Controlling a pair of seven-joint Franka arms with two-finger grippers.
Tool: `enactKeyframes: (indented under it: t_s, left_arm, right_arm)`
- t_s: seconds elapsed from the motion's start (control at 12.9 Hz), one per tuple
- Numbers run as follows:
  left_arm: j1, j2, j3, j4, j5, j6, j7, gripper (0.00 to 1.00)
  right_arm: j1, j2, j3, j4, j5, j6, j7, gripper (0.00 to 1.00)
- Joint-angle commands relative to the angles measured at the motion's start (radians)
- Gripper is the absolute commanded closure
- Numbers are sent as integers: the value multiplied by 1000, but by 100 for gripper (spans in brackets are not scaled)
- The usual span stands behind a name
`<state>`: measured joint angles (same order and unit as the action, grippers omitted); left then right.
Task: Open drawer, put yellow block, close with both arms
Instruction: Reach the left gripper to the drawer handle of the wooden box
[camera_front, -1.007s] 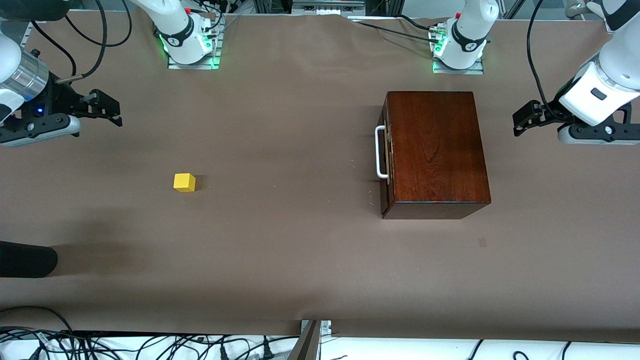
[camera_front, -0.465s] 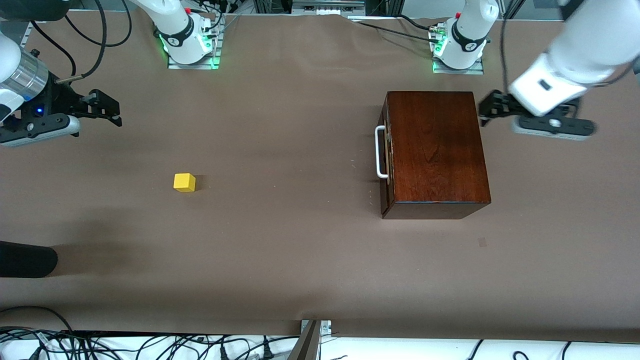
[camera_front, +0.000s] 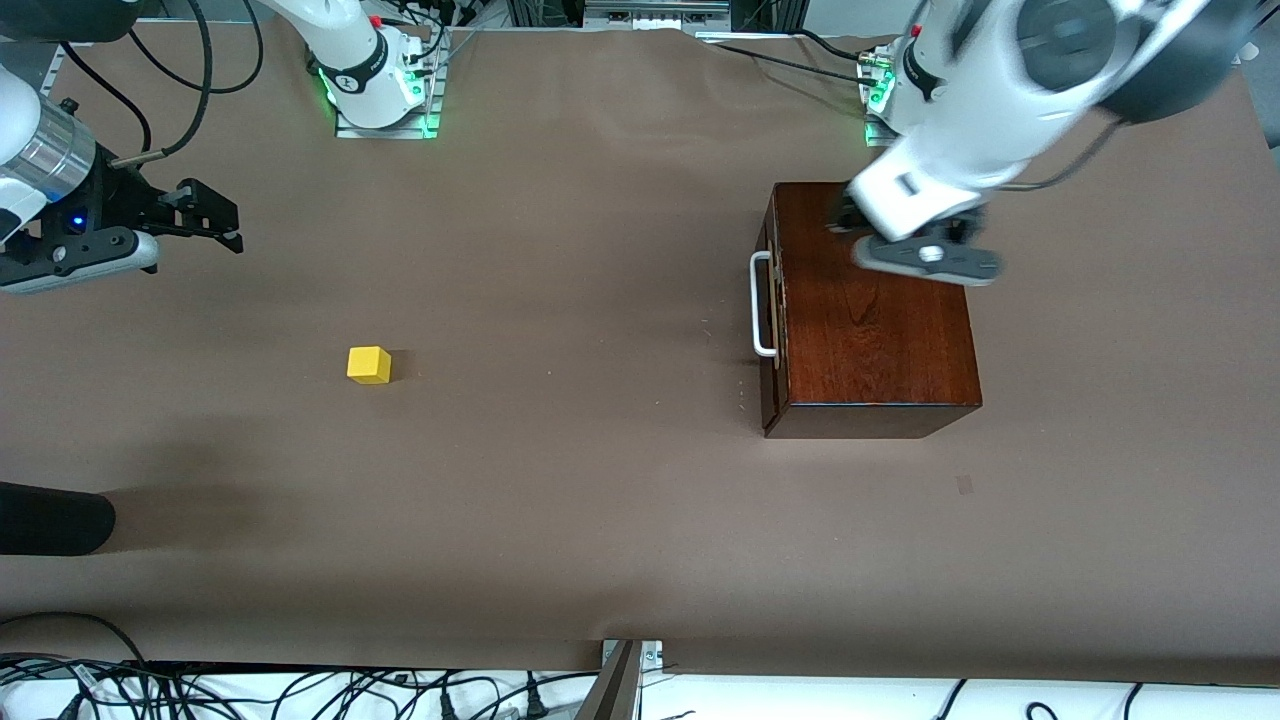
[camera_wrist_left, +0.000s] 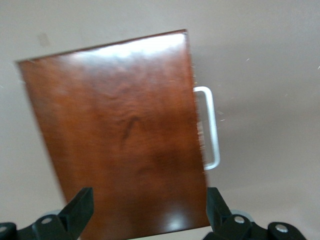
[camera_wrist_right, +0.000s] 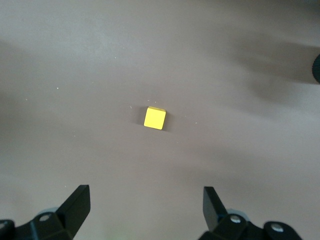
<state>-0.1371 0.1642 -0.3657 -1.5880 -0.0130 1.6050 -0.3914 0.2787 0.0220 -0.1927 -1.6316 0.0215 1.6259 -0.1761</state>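
The yellow block lies alone on the brown table toward the right arm's end; in the right wrist view the block sits ahead of the right gripper. My right gripper hovers open and empty at the right arm's end of the table, apart from the block. The dark wooden box stands toward the left arm's end, its drawer shut, with the white handle facing the block. My left gripper hangs open over the box top, with the handle beside it.
The two arm bases stand along the table edge farthest from the front camera. A black rounded object pokes in at the right arm's end, nearer the camera than the block. Cables run along the near edge.
The left arm has swung in from the left arm's end of the table until its gripper is over the box top. The right arm, block and box have not moved.
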Motion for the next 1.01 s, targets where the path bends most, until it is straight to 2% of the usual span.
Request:
enactKeyframes:
  t_s: [0.0,0.23,0.46,0.7,0.93]
  left_arm:
    - [-111,156,-6,134,59,10,-197,0]
    - [-171,230,-4,119,76,152,-335,0]
    - [-251,297,-2,111,195,159,-467,0]
    - [-269,311,-2,21,283,202,-515,0]
    - [-268,313,-1,-35,312,251,-537,0]
  right_arm:
    - [-1,12,-1,29,-6,-23,4,0]
    - [-1,12,-1,29,-6,-23,4,0]
    - [-1,12,-1,29,-6,-24,4,0]
    - [-1,12,-1,29,-6,-23,4,0]
    - [-1,12,-2,29,-6,-24,4,0]
